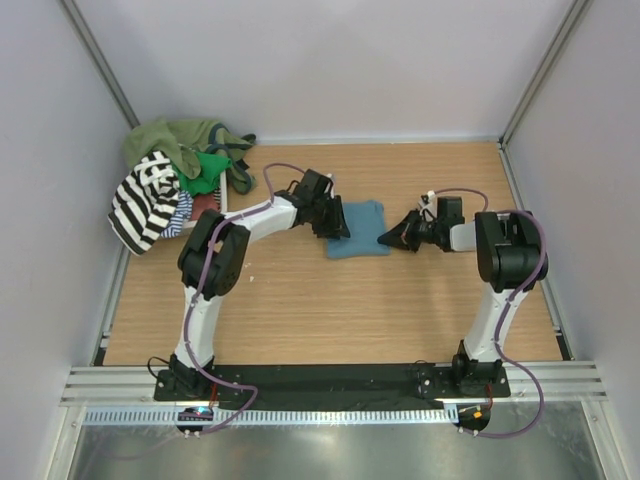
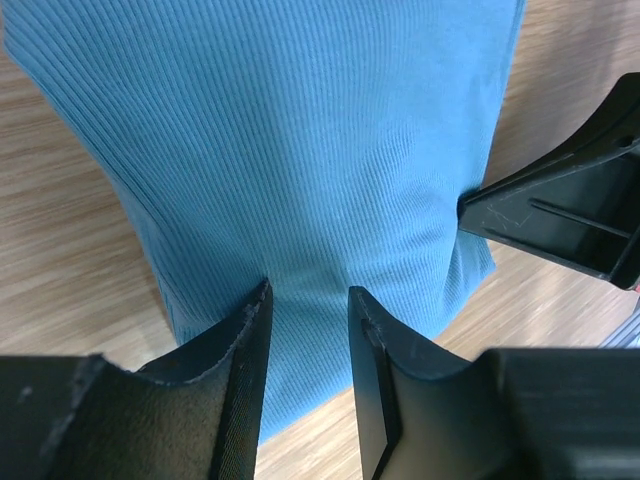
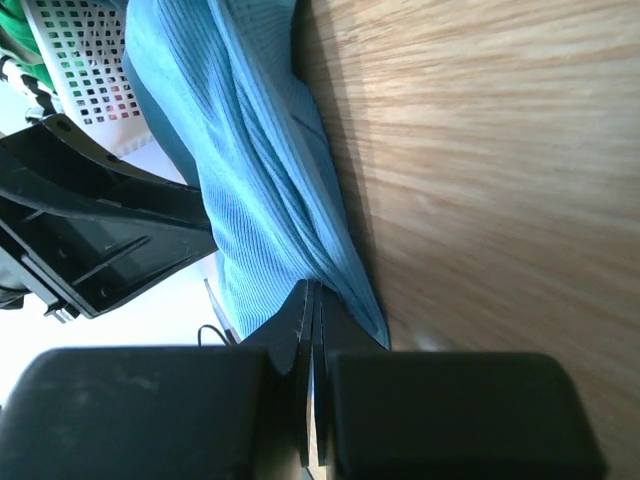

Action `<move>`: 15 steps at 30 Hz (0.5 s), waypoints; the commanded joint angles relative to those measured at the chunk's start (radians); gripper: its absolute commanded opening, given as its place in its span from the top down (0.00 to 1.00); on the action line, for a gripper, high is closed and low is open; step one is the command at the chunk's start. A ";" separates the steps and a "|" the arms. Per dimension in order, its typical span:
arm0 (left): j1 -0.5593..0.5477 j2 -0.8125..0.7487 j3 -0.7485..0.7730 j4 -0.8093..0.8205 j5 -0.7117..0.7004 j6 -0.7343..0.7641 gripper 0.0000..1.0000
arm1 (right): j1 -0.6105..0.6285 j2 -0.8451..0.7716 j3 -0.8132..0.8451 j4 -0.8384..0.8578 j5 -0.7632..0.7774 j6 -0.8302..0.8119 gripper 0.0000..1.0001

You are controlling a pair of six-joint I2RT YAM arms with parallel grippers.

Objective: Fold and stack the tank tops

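**Item: teal tank top** (image 1: 358, 232). It lies mid-bench as a compact folded rectangle between the two arms. The cloth is a fine-ribbed knit, matte and soft, with layered edges showing in the right wrist view.

**Right gripper** (image 3: 312, 290). Its fingers are clenched fully together at the top's right edge. The cloth runs into their tips and appears pinched there.

**Left gripper** (image 2: 310, 295). Its fingers are narrowly parted astride the opposite edge, and the cloth between them lies flat with no fold visibly caught.

**Step in hand (judged).** A further fold or squaring of the piece. It is best done by catching every layer on both sides, lifting evenly and low, and laying edge on edge so the ribbed knit neither stretches nor slides.

**Bench** (image 1: 300, 300). Pale wood-grain laminate, smooth.

**Heap, far left, well apart.**
- Bold black-and-white striped top (image 1: 145, 205).
- Olive top (image 1: 165, 140).
- Green top (image 1: 207, 168).
- White perforated basket (image 3: 75, 45) next to these.
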 commanded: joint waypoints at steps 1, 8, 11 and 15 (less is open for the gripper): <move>0.004 -0.099 -0.007 0.020 0.004 0.023 0.62 | 0.002 -0.112 0.019 -0.030 0.039 -0.029 0.98; -0.048 -0.192 0.003 0.011 0.030 0.018 0.61 | 0.024 -0.193 0.161 -0.173 0.051 -0.072 0.95; -0.079 -0.209 -0.017 0.035 0.032 -0.005 0.63 | 0.033 -0.154 0.244 -0.193 0.042 -0.055 0.95; -0.085 -0.226 -0.108 0.179 0.045 -0.075 0.67 | 0.062 -0.078 0.347 -0.172 0.027 -0.004 0.95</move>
